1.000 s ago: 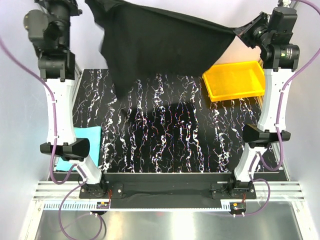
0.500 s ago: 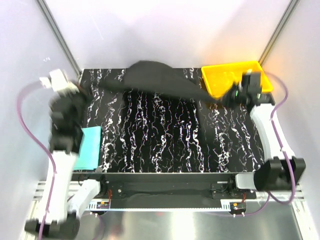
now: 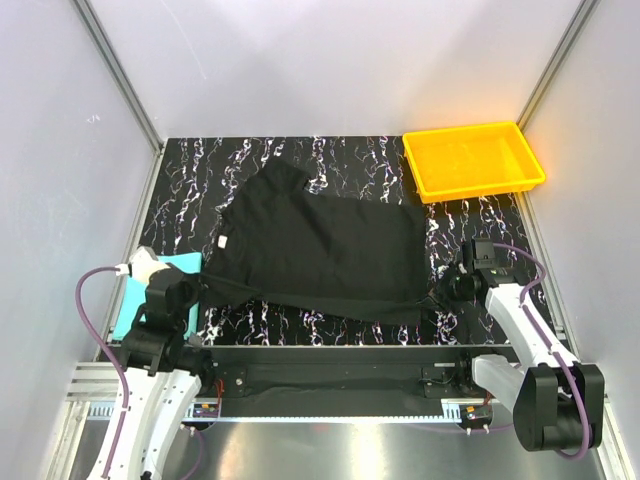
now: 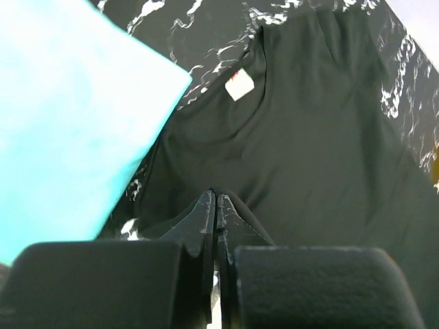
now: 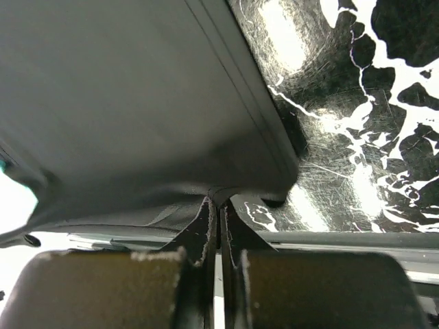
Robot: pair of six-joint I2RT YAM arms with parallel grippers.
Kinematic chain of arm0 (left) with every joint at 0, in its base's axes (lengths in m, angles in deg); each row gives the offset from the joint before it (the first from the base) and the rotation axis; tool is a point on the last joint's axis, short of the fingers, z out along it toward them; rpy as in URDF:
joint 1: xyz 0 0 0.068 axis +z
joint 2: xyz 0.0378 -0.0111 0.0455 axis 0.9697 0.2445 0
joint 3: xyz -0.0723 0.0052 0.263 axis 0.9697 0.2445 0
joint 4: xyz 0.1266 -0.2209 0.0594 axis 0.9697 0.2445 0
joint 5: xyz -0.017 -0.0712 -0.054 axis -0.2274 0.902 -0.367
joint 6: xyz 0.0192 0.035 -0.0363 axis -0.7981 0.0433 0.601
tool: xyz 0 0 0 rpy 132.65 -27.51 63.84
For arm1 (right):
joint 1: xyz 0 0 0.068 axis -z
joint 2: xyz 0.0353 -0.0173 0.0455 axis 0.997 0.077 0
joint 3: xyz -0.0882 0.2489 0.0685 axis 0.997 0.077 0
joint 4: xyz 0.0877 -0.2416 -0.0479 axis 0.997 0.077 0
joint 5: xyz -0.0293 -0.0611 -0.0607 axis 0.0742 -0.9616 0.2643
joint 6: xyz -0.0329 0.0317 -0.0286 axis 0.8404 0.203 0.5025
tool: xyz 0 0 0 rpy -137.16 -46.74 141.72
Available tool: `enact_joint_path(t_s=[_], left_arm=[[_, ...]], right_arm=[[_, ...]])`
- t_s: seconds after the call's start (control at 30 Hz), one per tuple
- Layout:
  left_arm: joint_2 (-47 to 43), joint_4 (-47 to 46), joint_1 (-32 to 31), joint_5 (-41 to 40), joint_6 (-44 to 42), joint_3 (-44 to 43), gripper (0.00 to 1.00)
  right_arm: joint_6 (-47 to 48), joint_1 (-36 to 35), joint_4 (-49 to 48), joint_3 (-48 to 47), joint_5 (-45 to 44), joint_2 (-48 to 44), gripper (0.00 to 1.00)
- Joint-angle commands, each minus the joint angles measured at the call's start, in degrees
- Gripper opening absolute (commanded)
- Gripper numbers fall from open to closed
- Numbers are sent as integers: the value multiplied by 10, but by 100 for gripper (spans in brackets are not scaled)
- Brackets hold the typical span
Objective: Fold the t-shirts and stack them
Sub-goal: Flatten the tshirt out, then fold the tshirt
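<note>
Marbled table (image 3: pixel 190 170) carries the black t-shirt (image 3: pixel 320 255) spread flat across the middle, collar left, hem right, likely laid out this way for the first fold. Teal t-shirt (image 4: pixel 62 116) sits already folded at the near left, just beside the black one's collar end, probably parked as the stack base. Yellow tray (image 3: pixel 412 165) is far right, apart from the cloth. Left gripper (image 4: pixel 214 195) is pinched tight on the black shirt's near left edge; right gripper (image 5: pixel 218 202) is clamped on the near right hem corner. Both pinches look meant to keep that edge taut. White neck label (image 4: pixel 240 85) faces up.
</note>
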Motion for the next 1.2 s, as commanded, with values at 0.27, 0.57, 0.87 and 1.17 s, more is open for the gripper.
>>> enact_joint_path(t_s=[0.27, 0.57, 0.87, 1.17], left_arm=[[56, 74, 0, 9, 150, -16, 0], [97, 74, 0, 15, 110, -46, 0], [149, -28, -1, 78, 23, -62, 0], [208, -104, -1, 98, -14, -82, 0]], right_arm=[[-20, -2, 0, 3, 13, 65, 0], [-35, -2, 26, 25, -10, 10, 0], [-16, -2, 23, -9, -30, 54, 1], [5, -2, 0, -47, -41, 123, 1]])
